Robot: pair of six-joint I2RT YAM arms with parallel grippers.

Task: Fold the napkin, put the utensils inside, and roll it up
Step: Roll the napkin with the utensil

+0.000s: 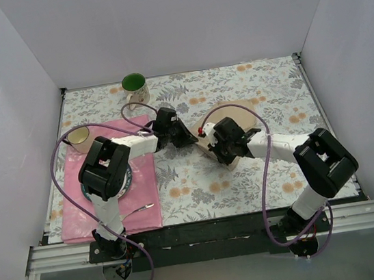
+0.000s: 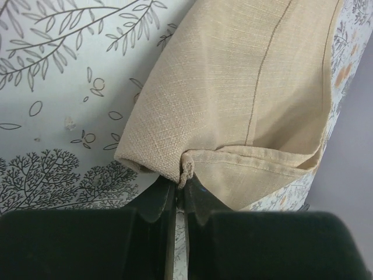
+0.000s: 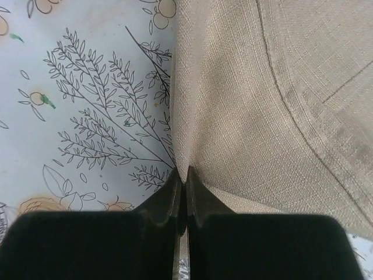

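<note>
The tan napkin [image 1: 239,114] lies partly lifted on the floral tablecloth at mid table, between both grippers. My left gripper [image 1: 186,140] is shut on a bunched corner of the napkin [image 2: 233,87]; the jaws pinch the hem [image 2: 182,178]. My right gripper [image 1: 214,153] is shut on a fold of the napkin's near edge [image 3: 262,105], the jaws closed on cloth [image 3: 182,175]. One slim silver utensil [image 1: 139,208] lies on the pink placemat [image 1: 80,216] at the near left, away from both grippers. Its type is too small to tell.
A dark-rimmed plate [image 1: 128,185] sits on the placemat, mostly under my left arm. A green mug [image 1: 135,88] stands at the back. A tan cup [image 1: 78,135] stands at the far left. The floral tablecloth [image 1: 200,186] covers the table.
</note>
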